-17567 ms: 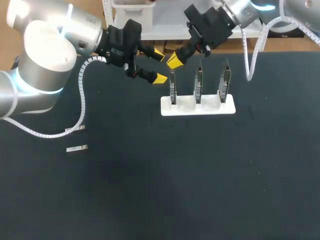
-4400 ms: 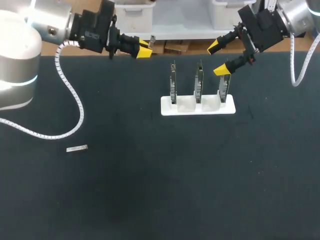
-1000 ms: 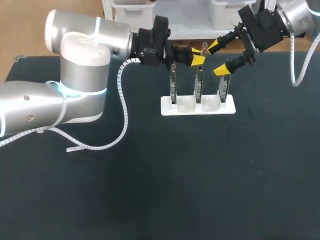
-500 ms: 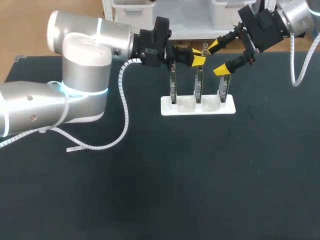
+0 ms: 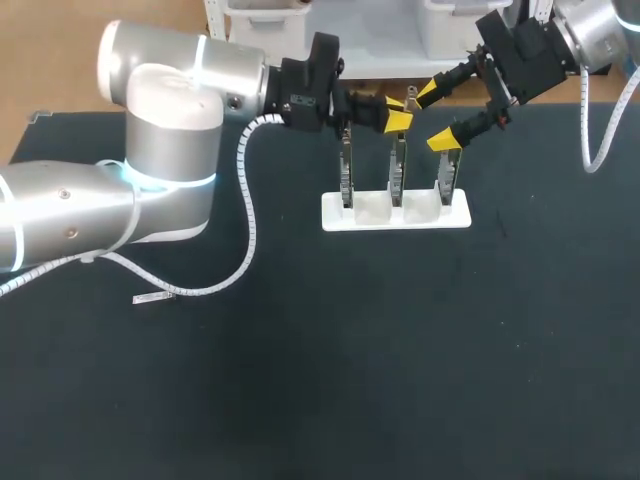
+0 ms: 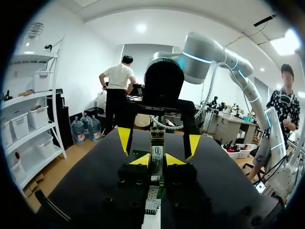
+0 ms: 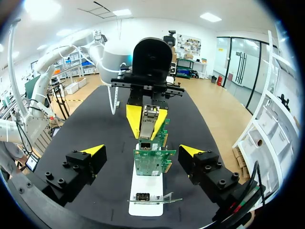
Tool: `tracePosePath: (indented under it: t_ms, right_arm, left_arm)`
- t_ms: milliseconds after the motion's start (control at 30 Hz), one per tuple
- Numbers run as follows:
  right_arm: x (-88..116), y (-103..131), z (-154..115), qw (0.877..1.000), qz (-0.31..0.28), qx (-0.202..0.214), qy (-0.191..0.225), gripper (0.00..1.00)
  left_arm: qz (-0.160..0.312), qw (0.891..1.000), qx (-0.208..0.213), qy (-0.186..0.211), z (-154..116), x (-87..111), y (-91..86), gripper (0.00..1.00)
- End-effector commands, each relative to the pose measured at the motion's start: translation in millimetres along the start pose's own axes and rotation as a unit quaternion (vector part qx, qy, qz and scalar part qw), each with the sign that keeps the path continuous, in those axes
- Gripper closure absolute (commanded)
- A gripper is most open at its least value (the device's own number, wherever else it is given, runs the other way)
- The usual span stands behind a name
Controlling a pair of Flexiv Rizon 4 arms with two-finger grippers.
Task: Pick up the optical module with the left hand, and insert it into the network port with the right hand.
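Above black matting point(image 5: 300, 380), the left gripper point(image 5: 393, 113) is pinching the optical module point(image 5: 408, 98) over the network cards point(image 5: 397, 160); its wrist view is showing a probably light, rigid shell, sides free ahead; opposite, the right gripper point(image 7: 142, 150) is hanging wide apart.

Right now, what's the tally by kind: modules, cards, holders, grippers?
optical module: 2, one in the left gripper, one lying on the table
network card: 3
white holder: 1
gripper: 2, the left gripper and the right gripper
Total: 8
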State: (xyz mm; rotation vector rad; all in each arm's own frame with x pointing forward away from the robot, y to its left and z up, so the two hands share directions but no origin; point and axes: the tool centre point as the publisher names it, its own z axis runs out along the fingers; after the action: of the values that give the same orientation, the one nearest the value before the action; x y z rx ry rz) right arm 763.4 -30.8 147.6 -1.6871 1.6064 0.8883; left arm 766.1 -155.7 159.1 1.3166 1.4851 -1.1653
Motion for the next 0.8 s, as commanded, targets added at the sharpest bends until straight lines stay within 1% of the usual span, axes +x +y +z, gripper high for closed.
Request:
tracePosePath:
  t_ms: [33, 800]
  right_arm:
    - [0.5, -0.3, -0.1, 1.000, -0.001, 0.000, -0.001, 0.00]
    - [0.5, -0.3, -0.1, 1.000, -0.001, 0.000, -0.001, 0.00]
  left_arm:
    - [-0.001, 1.000, 0.002, 0.003, 0.7, 0.8, 2.6, 1.00]
    - [-0.003, 1.000, 0.002, 0.006, 0.3, 5.4, 0.6, 1.00]
